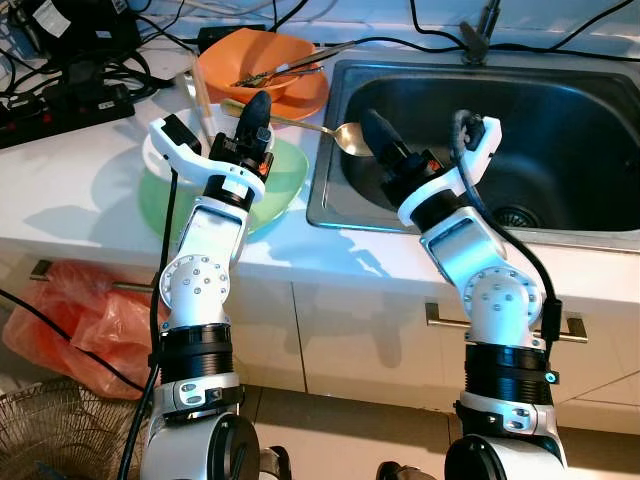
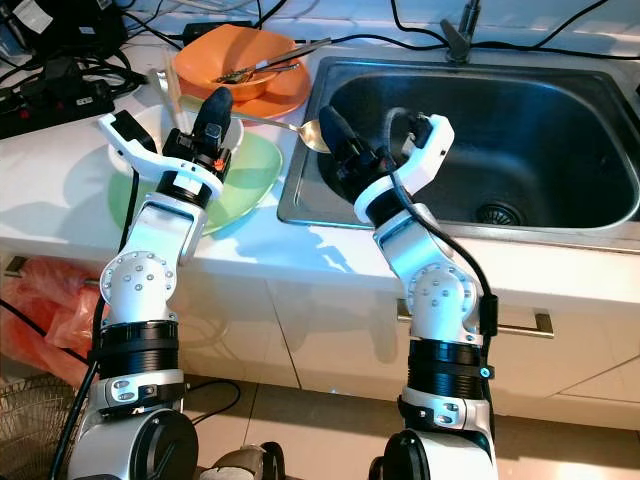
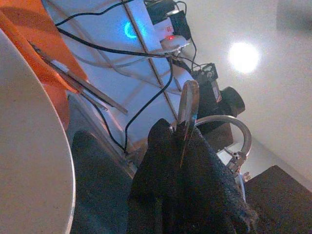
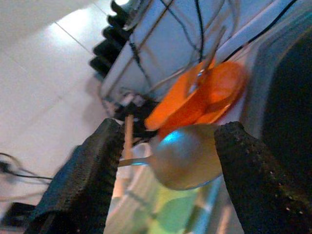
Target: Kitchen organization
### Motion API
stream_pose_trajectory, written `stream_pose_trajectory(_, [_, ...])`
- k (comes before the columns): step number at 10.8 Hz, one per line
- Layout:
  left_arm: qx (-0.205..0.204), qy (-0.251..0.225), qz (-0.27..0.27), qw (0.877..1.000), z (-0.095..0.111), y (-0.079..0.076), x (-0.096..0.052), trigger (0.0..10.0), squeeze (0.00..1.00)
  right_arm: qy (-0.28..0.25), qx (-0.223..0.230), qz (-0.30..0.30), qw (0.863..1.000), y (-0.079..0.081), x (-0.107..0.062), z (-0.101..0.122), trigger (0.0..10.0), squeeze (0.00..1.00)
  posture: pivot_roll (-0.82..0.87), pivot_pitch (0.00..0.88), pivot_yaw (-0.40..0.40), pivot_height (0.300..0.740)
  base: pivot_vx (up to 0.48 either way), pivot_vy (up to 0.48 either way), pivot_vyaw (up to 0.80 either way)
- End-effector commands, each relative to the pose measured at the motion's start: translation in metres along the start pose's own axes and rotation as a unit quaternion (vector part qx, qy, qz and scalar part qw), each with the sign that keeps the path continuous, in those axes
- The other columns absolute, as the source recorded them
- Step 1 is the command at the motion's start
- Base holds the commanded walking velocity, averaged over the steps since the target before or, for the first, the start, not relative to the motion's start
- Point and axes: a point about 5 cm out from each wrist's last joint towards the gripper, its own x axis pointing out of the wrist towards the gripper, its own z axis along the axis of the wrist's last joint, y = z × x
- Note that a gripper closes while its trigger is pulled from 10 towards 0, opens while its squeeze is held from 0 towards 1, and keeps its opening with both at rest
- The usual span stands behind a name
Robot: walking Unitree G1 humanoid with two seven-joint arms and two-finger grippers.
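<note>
Spoon lies in the air across the sink's left rim, its bowl over the edge of the steel sink and its long handle running back toward the left end effector. That end effector is clenched on the handle, as the left wrist view shows, with the metal strip pinched between its two black fingers. It hovers above a stack of dishes on the white desk: a white bowl resting on a green plate. A pale stick stands up from the white bowl.

The right end effector is just beside the spoon's bowl, over the sink's left rim. In its wrist view the fingers are spread apart, with the spoon's bowl sitting in the gap between them; whether either finger touches it cannot be told.

Behind the dishes sits an orange bowl with tongs lying across it. Black cables and a power strip lie at the desk's far left.
</note>
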Motion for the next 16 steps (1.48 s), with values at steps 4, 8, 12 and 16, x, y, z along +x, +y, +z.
stream_pose_trajectory(4, [-0.051,0.009,0.012,0.999,-0.025,0.001,-0.004,0.0,0.00,-0.018,-0.055,-0.057,0.997,-0.018,-0.003,0.002,10.0,1.00,0.06,0.169,0.053,0.740,0.000,0.000,0.00])
stream_pose_trajectory(8, [-0.004,-0.018,-0.039,0.999,-0.001,-0.027,0.005,0.0,0.00,-0.049,-0.082,-0.109,0.989,-0.034,-0.007,0.011,10.0,1.00,0.06,0.173,0.046,0.740,0.000,0.000,0.00])
stream_pose_trajectory(12, [0.013,-0.020,-0.042,0.999,0.005,-0.032,0.001,0.0,0.00,-0.042,-0.087,-0.131,0.987,-0.042,-0.009,0.012,10.0,1.00,0.07,0.173,0.041,0.740,0.000,0.000,0.00])
stream_pose_trajectory(16, [-0.008,0.019,-0.047,0.999,-0.019,-0.033,-0.005,0.0,0.00,0.005,0.030,-0.064,0.997,-0.031,-0.009,-0.006,10.0,1.00,0.07,0.171,0.042,0.740,0.000,0.000,0.00])
